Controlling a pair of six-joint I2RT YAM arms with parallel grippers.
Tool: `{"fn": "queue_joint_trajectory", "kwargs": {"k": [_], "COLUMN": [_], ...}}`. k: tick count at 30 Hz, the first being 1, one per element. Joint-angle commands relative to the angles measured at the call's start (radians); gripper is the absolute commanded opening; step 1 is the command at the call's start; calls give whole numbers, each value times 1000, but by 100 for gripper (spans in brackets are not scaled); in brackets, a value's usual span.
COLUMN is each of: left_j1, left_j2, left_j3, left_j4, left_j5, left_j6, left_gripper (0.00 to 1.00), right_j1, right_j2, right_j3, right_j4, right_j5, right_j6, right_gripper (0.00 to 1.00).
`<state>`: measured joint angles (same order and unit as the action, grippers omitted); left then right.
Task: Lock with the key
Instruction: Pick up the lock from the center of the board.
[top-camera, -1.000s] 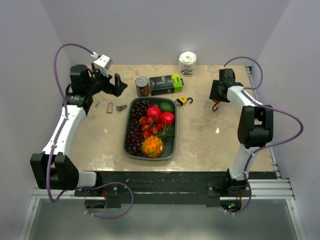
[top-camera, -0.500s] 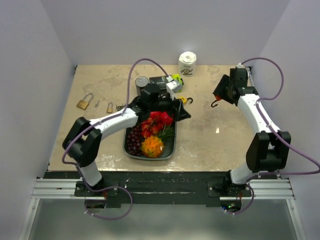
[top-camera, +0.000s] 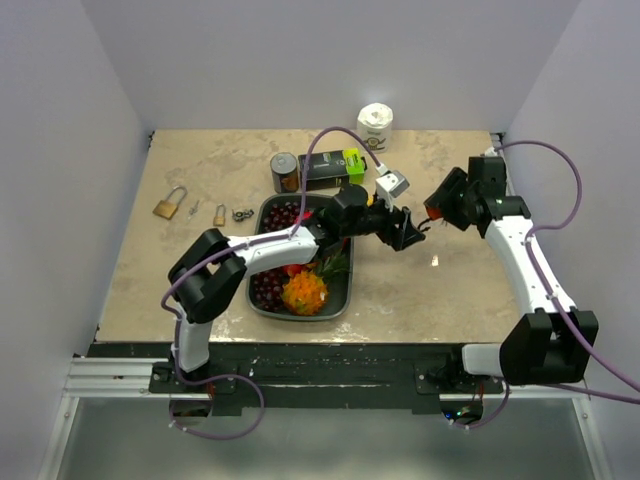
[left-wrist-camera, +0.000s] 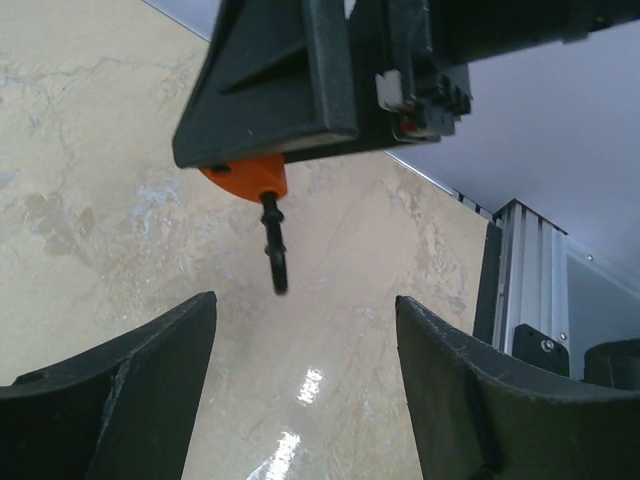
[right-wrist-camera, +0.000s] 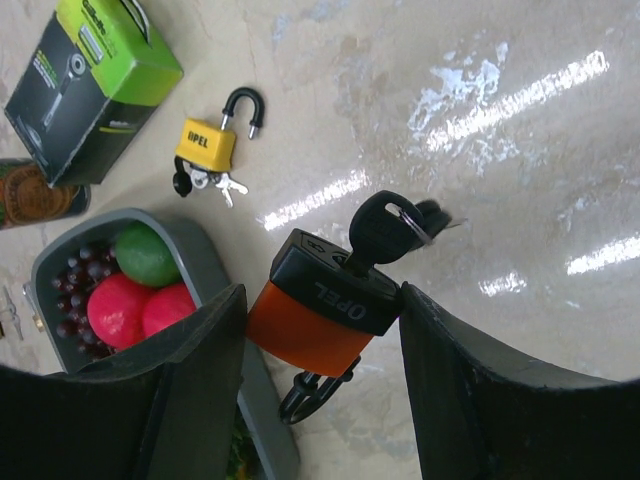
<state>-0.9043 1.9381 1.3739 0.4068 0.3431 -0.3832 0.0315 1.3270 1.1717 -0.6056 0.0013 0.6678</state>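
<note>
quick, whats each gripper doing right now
left gripper: open, holding nothing
right gripper: closed on the orange padlock, with the key in it

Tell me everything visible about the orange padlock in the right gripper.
The orange padlock has an orange plastic-looking body and a black end cap lettered OPEL. A black-headed key on a ring sits in the cap. Its black shackle looks open and hangs downward. The lock is held above the table, clamped between the jaws of the right gripper.
</note>
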Motion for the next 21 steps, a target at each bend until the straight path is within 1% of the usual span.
{"fn": "queue_joint_trajectory", "kwargs": {"k": [1, 5, 13, 16, 17, 19, 20, 21], "left_j1": [-11, -31, -53, -56, -56, -56, -56, -56], "left_j2": [35, 59, 85, 91, 93, 93, 94, 96], "left_j3": [51, 73, 106, 105, 103, 103, 103, 106], "left_j4": [63, 32, 43, 41, 38, 32, 32, 29], "left_j5": [-70, -87, -105, -113, -121, -131, -139, -144], "left_j6": [21, 44, 52, 53, 53, 55, 59, 61], "left_gripper": [74, 68, 64, 59, 52, 44, 36, 31], "right_j1": [-2, -2, -2, -1, 1, -1, -1, -1], "right_j2": [-63, -78, -84, -83, -83, -81, -83, -81], "right_j3": [-15, -21, -37, -34, -30, -29, -30, -30], "right_j4": [17, 20, 26, 20, 18, 17, 20, 18], "right_j5": [-38, -47, -73, -78, -78, -83, -86, -87], "right_j6": [39, 35, 36, 36, 38, 36, 35, 32], "right_gripper": [0, 0, 0, 0, 0, 0, 0, 0]}}
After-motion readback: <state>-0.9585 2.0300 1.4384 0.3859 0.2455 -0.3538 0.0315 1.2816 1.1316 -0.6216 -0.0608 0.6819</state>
